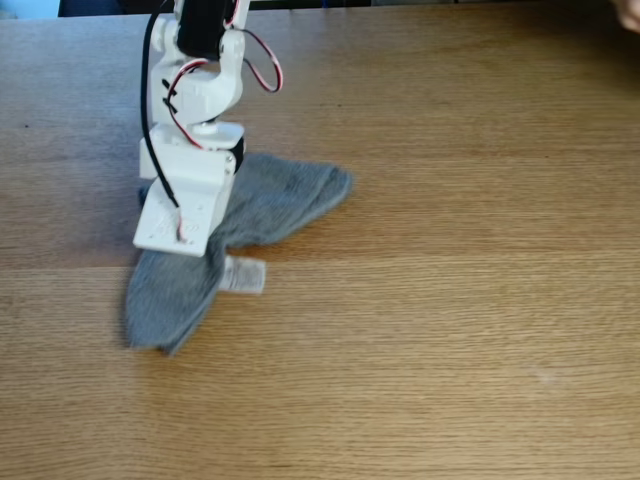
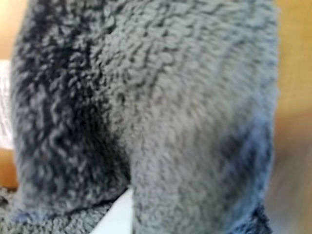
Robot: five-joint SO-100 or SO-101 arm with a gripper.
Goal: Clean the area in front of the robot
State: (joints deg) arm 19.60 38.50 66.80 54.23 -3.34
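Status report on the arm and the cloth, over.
Gripper down on the grey cloth, fingers mostly hidden, open or shut unclear. Cloth crumpled flat on the wooden table, white tag sticking out. Nothing else near the cloth.

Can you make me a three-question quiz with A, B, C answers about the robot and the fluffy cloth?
1. Where is the cloth?
A. under the robot's lower end
B. far from the arm, at the table's right edge
C. hanging off the table

2. What colour is the cloth?
A. red
B. grey
C. yellow

3. How does the cloth lie?
A. neatly folded square
B. rolled into a ball
C. rumpled and spread out

Answers: 1 A, the white arm stands over it in the fixed view. 2 B, grey loops show in both views. 3 C, its uneven flaps spread across the wood.
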